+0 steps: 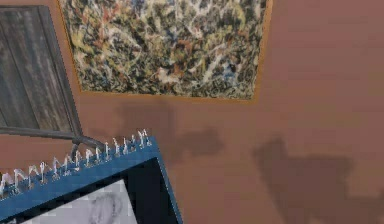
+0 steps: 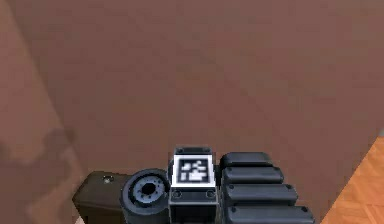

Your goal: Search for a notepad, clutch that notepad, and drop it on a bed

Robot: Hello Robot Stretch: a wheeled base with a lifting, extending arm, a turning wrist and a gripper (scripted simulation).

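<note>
A blue spiral-bound notepad (image 1: 85,185) with white wire rings along its upper edge and a white sketched page lies tilted at the forward view's bottom left, close to the camera. In the arm side view, the gripper (image 2: 108,196) shows as a dark body at the bottom edge. It sits left of a white square with black marks (image 2: 193,168) and the arm's black ribbed segments (image 2: 255,188). The gripper's far end cannot be made out, so I cannot tell whether it holds anything.
A brown wall (image 1: 300,110) stands close ahead with a large speckled abstract painting (image 1: 165,45) in a thin orange frame. A dark-framed grey plank panel (image 1: 35,70) stands at the forward view's left. A strip of wooden floor (image 2: 368,195) shows at the arm side view's bottom right.
</note>
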